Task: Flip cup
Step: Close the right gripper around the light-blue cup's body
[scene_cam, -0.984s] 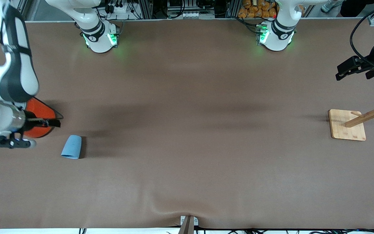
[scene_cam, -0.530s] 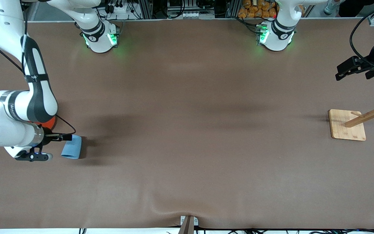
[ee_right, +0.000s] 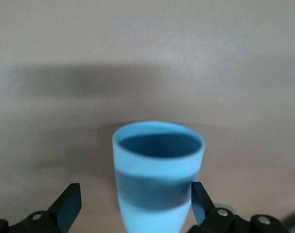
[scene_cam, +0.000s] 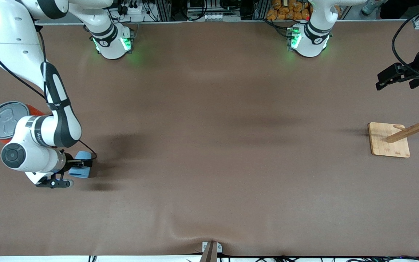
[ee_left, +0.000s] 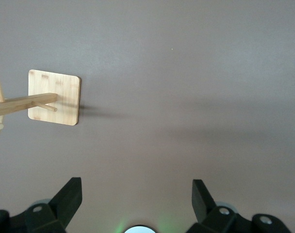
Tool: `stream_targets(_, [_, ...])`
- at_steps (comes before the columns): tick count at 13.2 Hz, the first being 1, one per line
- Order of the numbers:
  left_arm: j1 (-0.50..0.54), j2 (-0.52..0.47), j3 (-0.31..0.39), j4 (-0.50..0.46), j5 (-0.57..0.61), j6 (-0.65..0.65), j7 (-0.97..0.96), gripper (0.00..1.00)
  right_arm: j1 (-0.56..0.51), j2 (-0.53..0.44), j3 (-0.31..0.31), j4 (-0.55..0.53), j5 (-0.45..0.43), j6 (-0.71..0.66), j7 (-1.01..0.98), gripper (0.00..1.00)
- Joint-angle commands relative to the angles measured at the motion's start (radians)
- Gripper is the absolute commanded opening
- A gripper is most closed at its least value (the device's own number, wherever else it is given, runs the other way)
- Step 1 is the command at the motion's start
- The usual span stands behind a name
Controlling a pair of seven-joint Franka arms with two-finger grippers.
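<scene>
Right gripper [scene_cam: 82,162] — fingers [ee_right: 70,204] spread — straddles the cup [ee_right: 155,182].

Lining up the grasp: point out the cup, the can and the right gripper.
cup [ee_right: 155,194]: right wrist view, side wall.
can [scene_cam: 2,119]: front view, grey lid.
right gripper [scene_cam: 82,164]: front view, between fingertips.

The cup [ee_right: 157,182] fills the middle of the right wrist view, light blue outside and darker blue within, its open mouth turned partly toward the camera and showing as an oval toward twelve o'clock. It lies between the two dark fingertips [ee_right: 67,206] of the right gripper [ee_right: 135,204], which stand spread wide at about seven and five o'clock; the five o'clock one sits just beside the cup's wall. Brown table [ee_right: 235,63] surrounds it, with a soft shadow band across at about ten o'clock.
</scene>
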Motion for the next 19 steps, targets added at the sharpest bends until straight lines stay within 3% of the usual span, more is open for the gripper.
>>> stream_targets(1, [0.007, 0.003, -0.006, 0.012, -0.004, -0.016, -0.011, 1.00, -0.032, 0.039, 0.006, 0.020, -0.016, 0.050, -0.069, 1.00])
stream_targets(13, [0.007, 0.006, -0.006, 0.012, -0.005, -0.016, -0.011, 1.00, -0.043, 0.070, 0.006, -0.024, -0.016, 0.164, -0.113, 1.00])
stream_targets(19, [0.005, 0.010, -0.006, 0.013, -0.005, -0.016, -0.011, 1.00, -0.060, 0.062, 0.008, -0.044, -0.012, 0.155, -0.336, 1.00])
